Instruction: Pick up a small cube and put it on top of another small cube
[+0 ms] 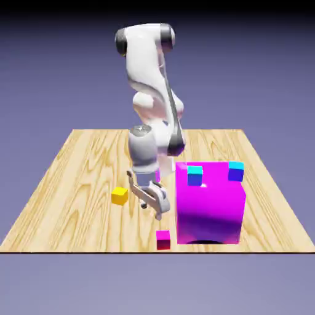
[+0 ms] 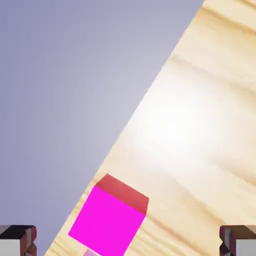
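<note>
Start from the big magenta block point(image 1: 210, 202) as your landmark. Nearest you, just off its front corner on the exterior view's left and close to the table point(image 1: 74, 184) edge, sits the small red cube point(image 1: 163, 239), the one you have to lift. In the hand view the same cube point(image 2: 111, 217) lies low in the picture, between the two grey fingertips point(image 2: 17, 240) but nearer the left one, right by the table's edge.

A little further back, beside the block's left face, hangs the gripper point(image 1: 149, 202). You have its fingers spread as wide as they go and nothing is between them; it is above and behind the red cube, not touching it.

Further back again, on top of the block, stand two cyan-topped cubes: the target cube point(image 1: 195, 175) with the medium-blue side near the block's left edge, and the deep-blue-sided cube point(image 1: 235, 171) toward its right corner. A yellow cube point(image 1: 120, 195) lies on the table well to the left of the block.

I judge you are in the approach step, with the grasp not yet made. Next you need to centre the fingers over the red cube, come down around it and close, taking care not to nudge it off the table edge
</note>
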